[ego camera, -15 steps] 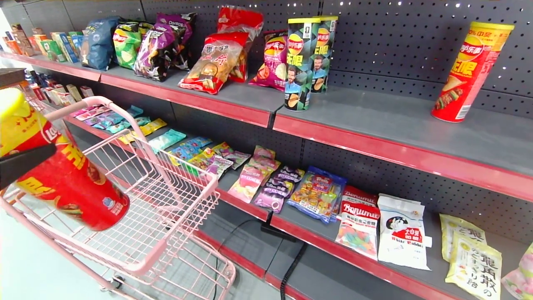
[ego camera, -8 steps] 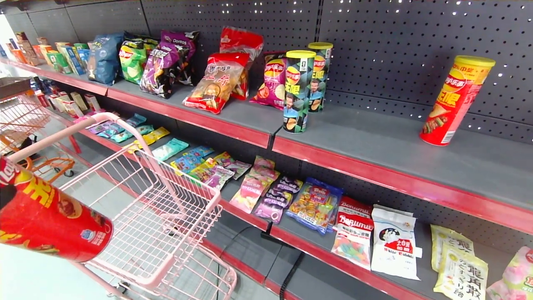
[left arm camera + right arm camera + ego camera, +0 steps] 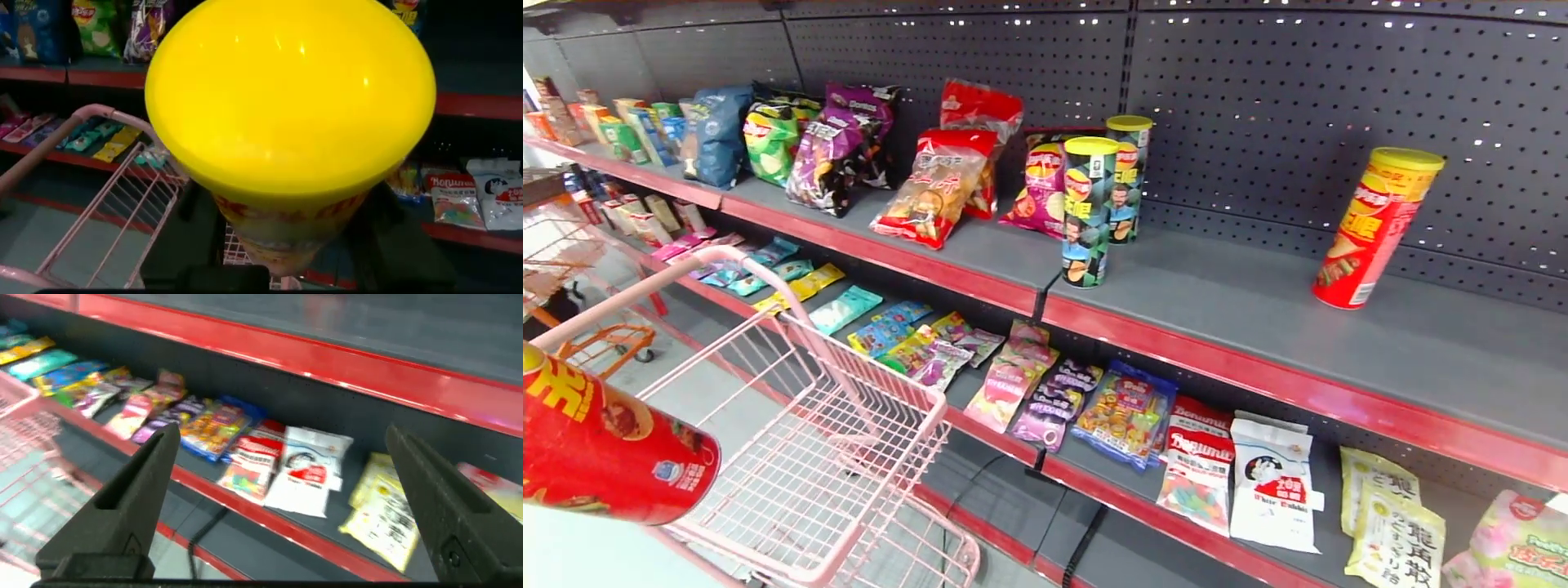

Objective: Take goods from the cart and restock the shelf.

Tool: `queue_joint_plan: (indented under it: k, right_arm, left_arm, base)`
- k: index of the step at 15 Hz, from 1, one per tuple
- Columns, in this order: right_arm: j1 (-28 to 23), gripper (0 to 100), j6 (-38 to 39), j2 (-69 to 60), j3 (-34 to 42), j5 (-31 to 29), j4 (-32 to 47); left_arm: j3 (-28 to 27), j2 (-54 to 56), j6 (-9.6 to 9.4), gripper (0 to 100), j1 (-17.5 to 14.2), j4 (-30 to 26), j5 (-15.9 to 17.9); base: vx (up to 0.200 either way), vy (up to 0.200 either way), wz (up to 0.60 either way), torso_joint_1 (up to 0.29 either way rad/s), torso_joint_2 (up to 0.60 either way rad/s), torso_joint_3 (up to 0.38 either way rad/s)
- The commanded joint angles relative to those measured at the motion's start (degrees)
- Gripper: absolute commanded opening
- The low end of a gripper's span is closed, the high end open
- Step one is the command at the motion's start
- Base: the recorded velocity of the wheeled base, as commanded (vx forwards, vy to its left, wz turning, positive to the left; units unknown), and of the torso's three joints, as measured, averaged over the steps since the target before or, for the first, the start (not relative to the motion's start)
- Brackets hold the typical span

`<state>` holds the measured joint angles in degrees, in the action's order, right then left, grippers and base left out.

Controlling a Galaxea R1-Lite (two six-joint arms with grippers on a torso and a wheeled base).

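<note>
Left end effector (image 3: 286,257): dark fingers (image 3: 400,245) pressed against either side of the red chip can (image 3: 613,457), arm low at the near left. The can is held in the air beside the pink cart (image 3: 869,359).
Left wrist view: the can is seen end-on, yellow lid (image 3: 290,98) facing the camera.
Head view: the can lies near level, long axis sideways, base toward the cart.
Right end effector (image 3: 282,514): fingers spread wide, facing candy bags (image 3: 270,457) on the lower tier of the shelf (image 3: 1258,302).
</note>
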<state>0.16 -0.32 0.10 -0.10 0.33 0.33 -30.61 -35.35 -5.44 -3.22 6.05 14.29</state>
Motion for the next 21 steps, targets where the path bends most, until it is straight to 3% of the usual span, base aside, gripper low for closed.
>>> queue_joint_plan:
  k: [1, 7, 14, 21]
  right_arm:
    - [0.02, 100, -0.03, -0.01, 0.01, 0.11, 0.02]
    - [0.02, 100, -0.03, -0.01, 0.01, 0.02, 0.02]
    - [0.02, 100, -0.03, -0.01, 0.01, 0.02, 0.02]
    - [0.02, 100, -0.03, -0.01, 0.01, 0.11, 0.02]
  left_arm:
    - [-0.15, -0.42, -0.01, 0, -0.03, -0.07, -0.05]
    - [-0.59, -0.42, -0.80, 0, -0.12, 0.02, -1.89]
    - [-0.68, 0.46, -1.07, 0, -0.12, 0.02, -1.98]
    - [-0.59, 2.66, -1.24, 0, -0.03, -1.74, -2.33]
  base:
    - [0.000, 0.000, -0.60, 0.007, -0.03, 0.002]
    - [0.000, 0.000, -0.60, 0.008, 0.00, -0.002]
    - [0.000, 0.000, 0.00, 0.000, 0.00, 0.000]
    - [0.200, 0.000, 0.00, 0.003, 0.00, 0.000]
